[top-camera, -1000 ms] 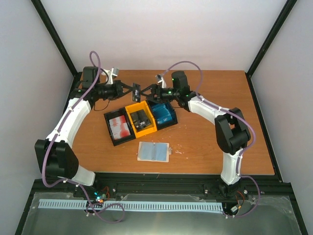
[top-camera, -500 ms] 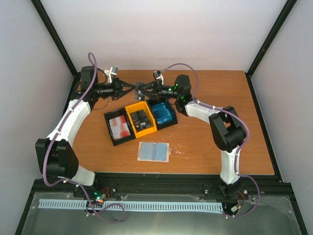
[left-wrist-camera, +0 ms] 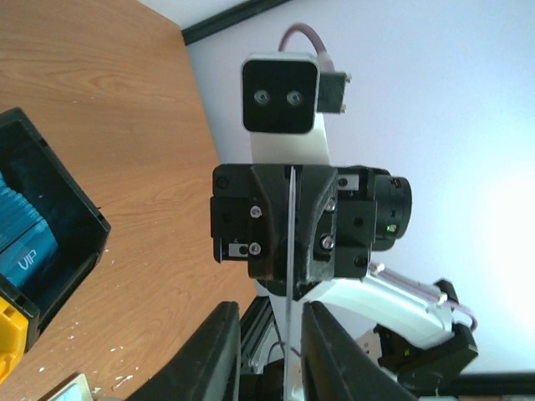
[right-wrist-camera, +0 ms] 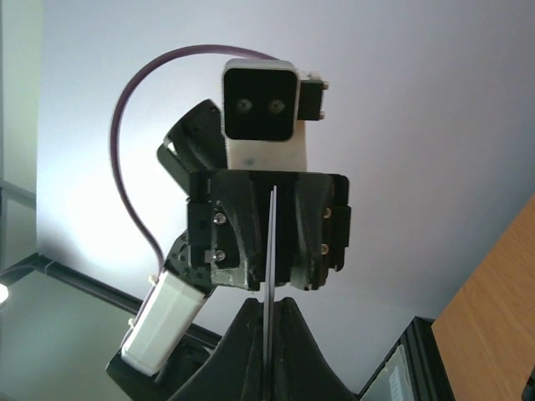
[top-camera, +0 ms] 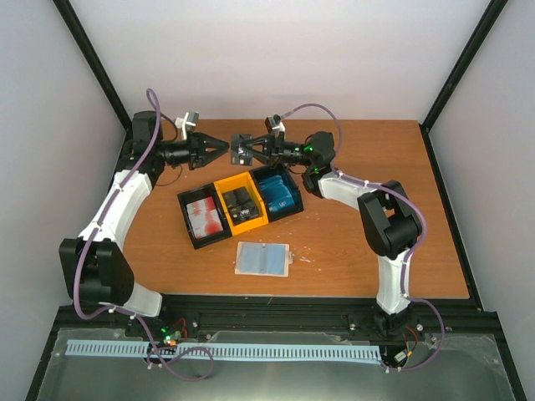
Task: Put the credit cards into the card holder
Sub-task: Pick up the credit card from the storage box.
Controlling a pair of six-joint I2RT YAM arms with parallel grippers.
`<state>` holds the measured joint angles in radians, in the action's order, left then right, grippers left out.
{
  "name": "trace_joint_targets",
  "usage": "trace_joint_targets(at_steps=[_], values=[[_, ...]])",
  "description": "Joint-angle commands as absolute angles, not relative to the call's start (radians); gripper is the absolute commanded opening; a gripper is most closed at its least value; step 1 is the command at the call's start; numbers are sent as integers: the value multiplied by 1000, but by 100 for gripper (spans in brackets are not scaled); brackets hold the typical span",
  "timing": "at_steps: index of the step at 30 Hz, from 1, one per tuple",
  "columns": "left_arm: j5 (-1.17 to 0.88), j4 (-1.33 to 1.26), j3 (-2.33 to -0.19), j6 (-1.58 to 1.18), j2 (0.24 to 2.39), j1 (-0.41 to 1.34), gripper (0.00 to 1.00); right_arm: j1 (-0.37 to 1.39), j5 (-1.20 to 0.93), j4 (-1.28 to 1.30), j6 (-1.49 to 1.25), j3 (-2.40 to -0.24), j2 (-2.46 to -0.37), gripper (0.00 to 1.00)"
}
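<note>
A: What are the right fingers [right-wrist-camera: 247,351] doing?

B: Pressed together on a thin card [right-wrist-camera: 272,242], seen edge-on, so the right gripper [top-camera: 253,150] carries it in the air past the tray's [top-camera: 251,224] far side.

A: And the left gripper [top-camera: 224,150]?

B: Its fingers [left-wrist-camera: 219,355] stand apart, a gap either side of the card's edge, not pinching. I'd judge it a hand-over, likely to get a better hold for sliding it in.

A: Where's the wallet [top-camera: 262,259]?

B: Open and flat on the table [top-camera: 359,242], just this side of the tray, well apart from both grippers. The other cards [top-camera: 203,217] sit in the tray's compartments.
</note>
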<state>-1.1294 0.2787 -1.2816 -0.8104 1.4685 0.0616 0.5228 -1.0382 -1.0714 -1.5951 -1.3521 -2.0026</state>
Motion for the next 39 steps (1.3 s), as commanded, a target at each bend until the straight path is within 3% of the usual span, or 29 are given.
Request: trace_joint_targets(at_steps=[1,6,10,12,17,22,39], values=[[-1239,229,-1277,-819,1438,51,28,518,-1075,-1286,-1776,-1331,-1976,3],[-1316,78,-1227,-916,1414,51,40,518,-1110,-1378,-1875,-1322,-1970,3],[-1340,-12,-1209,-966,1394,53,59,521,-1123,-1354,-1862,-1320,-1960,3],[-1341,-23,-1207,-966,1389,58,62,523,-1126,-1361,-1871,-1330,-1963,3],[-1352,-53,-1207,-975,1399,90,61,536,-1127,-1391,-1906,-1366,-1974,3],[-1362,-85,-1193,-976,1397,98,53,540,-1101,-1497,-2022,-1405,-1995,3],[-1374,-175,-1151,-1016,1402,117,51,555,-1069,-1620,-2164,-1477,-2019,3]])
